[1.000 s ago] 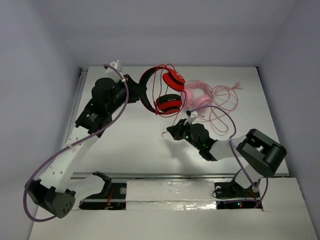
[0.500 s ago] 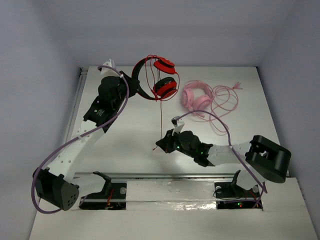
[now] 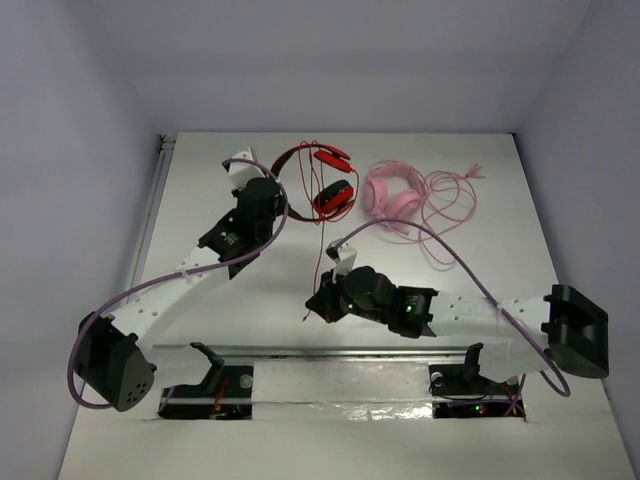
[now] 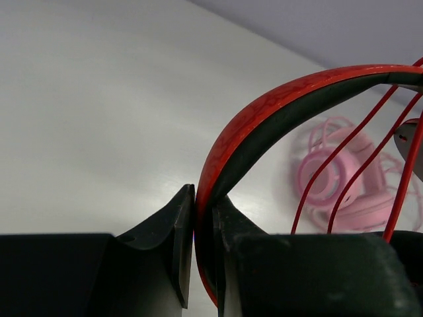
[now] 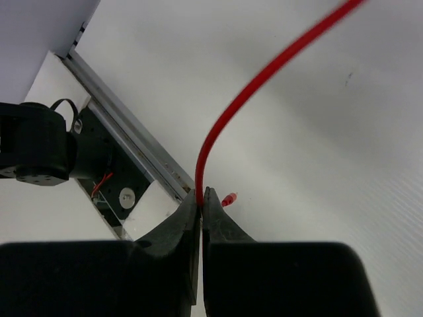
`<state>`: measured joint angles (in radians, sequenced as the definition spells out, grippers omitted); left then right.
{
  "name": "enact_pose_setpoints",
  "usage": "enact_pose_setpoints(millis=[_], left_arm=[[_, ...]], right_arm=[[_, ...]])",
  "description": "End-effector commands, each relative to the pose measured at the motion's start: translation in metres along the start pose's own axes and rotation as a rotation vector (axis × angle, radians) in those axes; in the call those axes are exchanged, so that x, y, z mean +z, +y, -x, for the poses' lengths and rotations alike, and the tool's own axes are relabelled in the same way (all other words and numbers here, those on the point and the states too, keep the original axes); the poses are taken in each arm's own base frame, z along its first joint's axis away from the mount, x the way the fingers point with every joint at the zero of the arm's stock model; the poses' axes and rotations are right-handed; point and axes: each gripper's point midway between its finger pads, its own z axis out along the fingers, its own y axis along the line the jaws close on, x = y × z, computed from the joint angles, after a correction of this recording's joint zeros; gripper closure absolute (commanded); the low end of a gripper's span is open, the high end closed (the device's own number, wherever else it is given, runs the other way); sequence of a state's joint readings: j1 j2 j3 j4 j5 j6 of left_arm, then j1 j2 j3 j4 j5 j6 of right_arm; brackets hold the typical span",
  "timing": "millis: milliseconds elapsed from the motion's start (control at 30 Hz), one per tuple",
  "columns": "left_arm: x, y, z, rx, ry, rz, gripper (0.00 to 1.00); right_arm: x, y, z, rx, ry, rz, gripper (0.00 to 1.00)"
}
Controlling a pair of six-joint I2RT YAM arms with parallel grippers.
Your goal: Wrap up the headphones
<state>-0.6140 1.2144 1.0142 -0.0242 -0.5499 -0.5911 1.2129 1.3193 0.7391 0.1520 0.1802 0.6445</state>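
The red headphones (image 3: 322, 182) hang above the far middle of the table, cups to the right. My left gripper (image 3: 272, 188) is shut on their red headband (image 4: 264, 115), seen pinched between the jaws in the left wrist view. Their thin red cable (image 3: 323, 240) runs down from the cups to my right gripper (image 3: 318, 303), which is shut on it near its end. In the right wrist view the cable (image 5: 264, 72) rises from the closed jaws and the red plug tip (image 5: 229, 199) pokes out beside them.
The pink headphones (image 3: 392, 192) lie on the table right of the red ones, their pink cable (image 3: 448, 205) looped further right. A metal rail (image 3: 330, 352) runs along the near table edge. White walls stand on the left, back and right.
My left gripper has lowered the red headphones toward the table. My right gripper has pulled the cable end toward the near edge, drawing the cable straighter.
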Motion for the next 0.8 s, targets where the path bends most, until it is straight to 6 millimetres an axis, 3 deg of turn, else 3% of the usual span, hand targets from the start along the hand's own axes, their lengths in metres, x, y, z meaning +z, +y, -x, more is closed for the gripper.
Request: enact_pose_setpoints(millis=[0, 167, 367, 667, 767], left_arm=[[-0.004, 0.008, -0.010, 0.014, -0.057, 0.062, 1.00], [-0.008, 0.028, -0.068, 0.141, 0.050, 0.115, 1.00], [-0.031, 0.026, -0.115, 0.201, 0.155, 0.052, 1.00], [-0.073, 0.001, -0.169, 0.205, 0.308, -0.109, 1.00], [-0.081, -0.001, -0.179, 0.187, 0.342, -0.126, 1.00]], right_arm=[[-0.022, -0.001, 0.010, -0.055, 0.066, -0.075, 1.00], [-0.049, 0.014, 0.033, -0.118, 0.079, -0.049, 1.00], [-0.073, 0.018, 0.072, -0.136, -0.046, -0.066, 1.00], [-0.061, 0.015, 0.109, 0.039, -0.292, -0.102, 1.00], [-0.062, -0.002, 0.124, 0.129, -0.408, -0.164, 1.00]])
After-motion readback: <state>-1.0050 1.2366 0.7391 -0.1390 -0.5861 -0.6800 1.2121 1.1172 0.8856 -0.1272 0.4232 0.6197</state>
